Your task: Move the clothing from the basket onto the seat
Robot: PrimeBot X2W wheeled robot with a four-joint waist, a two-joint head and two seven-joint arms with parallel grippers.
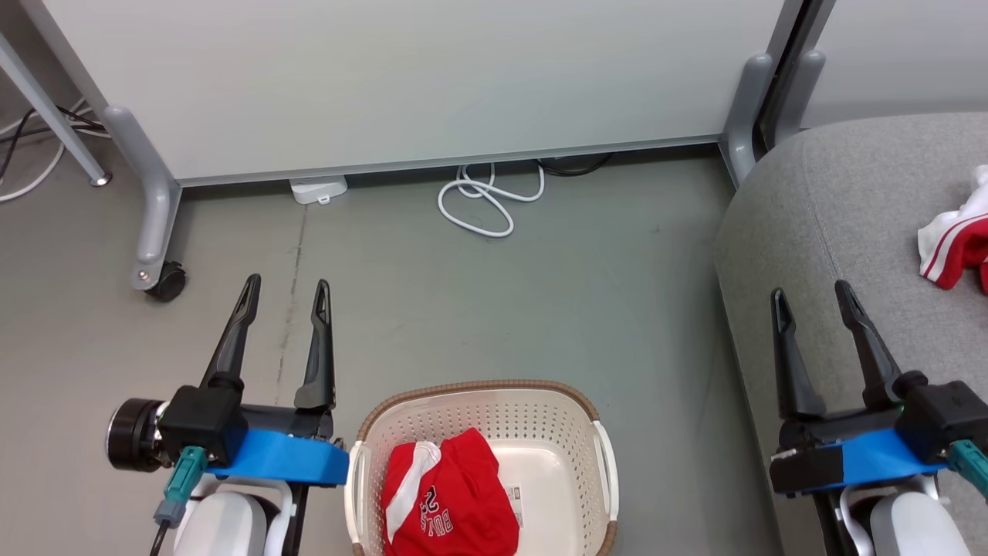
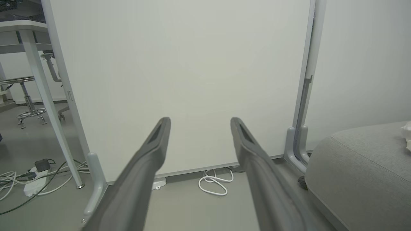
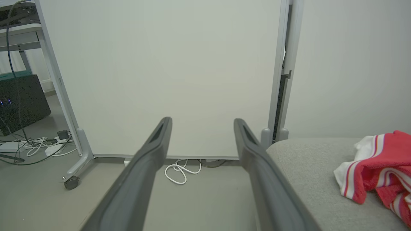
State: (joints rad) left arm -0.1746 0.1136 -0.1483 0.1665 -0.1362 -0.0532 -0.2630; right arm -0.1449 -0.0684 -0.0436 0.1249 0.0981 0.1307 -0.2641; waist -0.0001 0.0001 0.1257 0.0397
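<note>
A red garment (image 1: 448, 502) with white trim and lettering lies crumpled in the cream basket (image 1: 567, 421) at the bottom centre of the head view. A second red-and-white garment (image 1: 957, 239) (image 3: 379, 166) rests on the grey seat (image 1: 810, 232) (image 3: 308, 166) (image 2: 362, 166) at the right. My left gripper (image 1: 287, 287) (image 2: 199, 122) is open and empty, over the floor left of the basket. Above the seat's left part my right gripper (image 1: 810, 297) (image 3: 202, 123) stands open and empty, short of the garment there.
A white partition panel (image 1: 417, 77) on grey castor feet (image 1: 158, 270) stands ahead. A coiled white cable (image 1: 486, 201) and a power block (image 1: 318, 189) lie at its base. A desk leg (image 1: 54, 116) and more cables (image 2: 32, 179) are at the far left.
</note>
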